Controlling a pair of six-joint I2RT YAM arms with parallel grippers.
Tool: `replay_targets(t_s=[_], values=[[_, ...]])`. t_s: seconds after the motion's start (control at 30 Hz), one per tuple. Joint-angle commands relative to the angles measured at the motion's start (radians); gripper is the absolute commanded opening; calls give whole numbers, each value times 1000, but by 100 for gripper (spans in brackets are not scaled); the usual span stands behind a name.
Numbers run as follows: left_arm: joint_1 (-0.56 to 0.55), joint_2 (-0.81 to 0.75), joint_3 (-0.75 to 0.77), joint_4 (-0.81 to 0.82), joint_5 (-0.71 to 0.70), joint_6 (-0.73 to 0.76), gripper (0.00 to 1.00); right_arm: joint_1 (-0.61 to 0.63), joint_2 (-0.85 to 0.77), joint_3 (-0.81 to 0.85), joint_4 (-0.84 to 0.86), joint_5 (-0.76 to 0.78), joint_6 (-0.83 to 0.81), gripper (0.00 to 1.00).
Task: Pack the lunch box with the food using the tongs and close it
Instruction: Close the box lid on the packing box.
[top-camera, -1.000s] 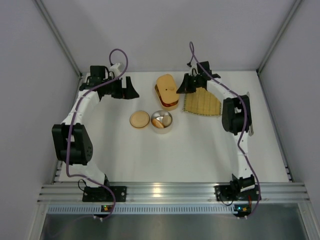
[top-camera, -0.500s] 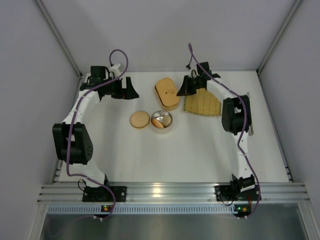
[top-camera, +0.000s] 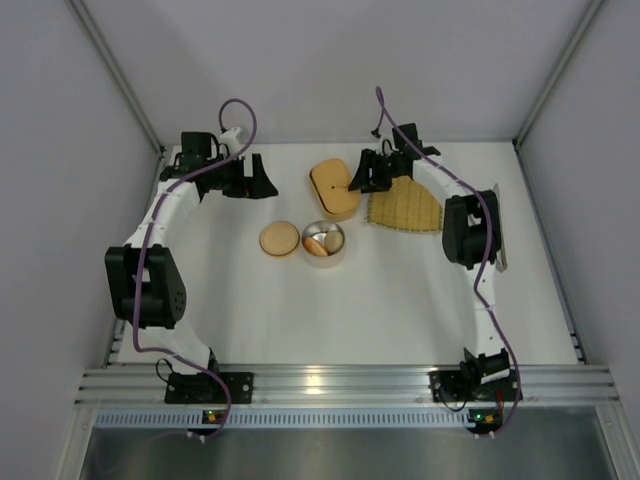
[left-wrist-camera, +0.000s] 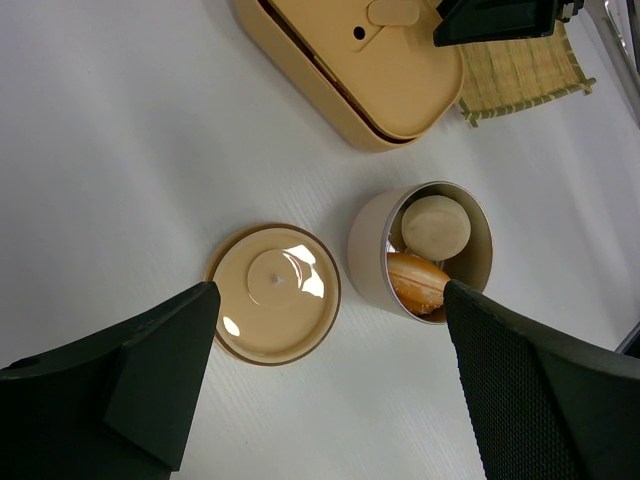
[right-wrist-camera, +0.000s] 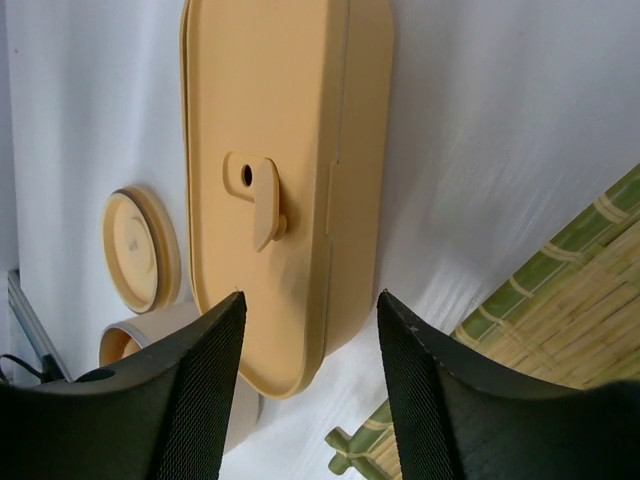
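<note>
- Nearest, a smooth cylindrical cup (left-wrist-camera: 368, 250) stands open. Its shallow, glossy round lid (left-wrist-camera: 275, 292) lies just beside it.
- The food in view sits inside the cup: a matte cream ball (left-wrist-camera: 436, 227) touching a glazed orange piece (left-wrist-camera: 415, 282).
- Farther back lies the lunch box (top-camera: 333, 190), an oblong, round-cornered case of tan plastic. Its cover is on, with a small tab (right-wrist-camera: 262, 200) at the centre.
- A ribbed, yellow-green woven mat (top-camera: 405, 208) lies just right of the box.
- The tongs (top-camera: 499, 240) are in neither gripper. The thin grey strip beside the right arm may be them, though this is uncertain.
- Farthest, the right gripper (top-camera: 358, 178) hovers at the box's right edge, jaws apart and empty. The left gripper (top-camera: 262, 182), well left of the box, is spread wide and empty.
- Risk: the box is covered while food remains in the cup, so packing would probably be incomplete.
- Risk: a downward nudge could slide the slick box across the smooth table, and rounded, glossy pieces could slip from thin tongs.
</note>
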Motion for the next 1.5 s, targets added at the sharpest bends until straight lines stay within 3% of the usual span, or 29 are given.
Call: replay_targets(t_s=[0.0,0.23,0.43,0.53,1.23,1.47], values=[[-2,12,1,38,8,8,98,3,-2,49,-8,-7,-4,55],[-2,14,-2,39,5,14,98,-2,-73,4,52,11,-17,54],[-2,14,-7,38,-9,40,98,3,-125,-1,72,92,-50,42],[-2,14,-8,38,-14,43,98,14,-105,39,32,143,-95,34],[-2,33,-14,51,-9,34,98,55,8,121,-26,148,-130,19],[-2,43,-11,58,-9,33,98,77,42,147,-40,151,-133,19]])
